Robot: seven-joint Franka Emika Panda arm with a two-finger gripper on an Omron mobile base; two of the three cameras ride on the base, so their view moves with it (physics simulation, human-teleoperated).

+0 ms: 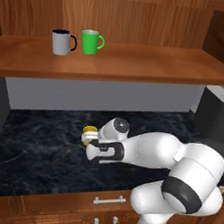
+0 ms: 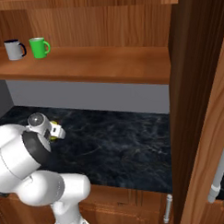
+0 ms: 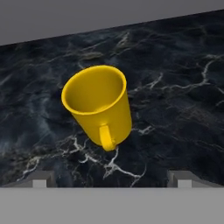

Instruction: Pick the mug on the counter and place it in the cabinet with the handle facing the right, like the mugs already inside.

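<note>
The yellow mug (image 3: 97,104) stands upright on the black counter (image 3: 175,96), its handle (image 3: 106,137) facing the camera. The gripper (image 3: 112,179) hovers above it, fingers spread wide and holding nothing.

Mug (image 3: 97,105) upright on counter (image 3: 175,87), 2 mugs (image 1: 76,42) on cabinet shelf (image 1: 139,63) above.

The yellow mug (image 3: 97,105) looks like smooth glazed ceramic or plastic with a soft, even sheen, its loop handle (image 3: 106,138) the same. The counter (image 1: 40,150) is black polished stone, marble-like, with faint pale veins. The cabinet (image 1: 114,65) is reddish-brown wood with visible grain, satin rather than glossy. On its shelf, the green mug (image 1: 91,42) and grey mug (image 1: 61,42) look smooth and matt. The drawer handles (image 1: 109,200) are shiny silver metal. The arm's shell (image 1: 153,153) is smooth white plastic.
</note>
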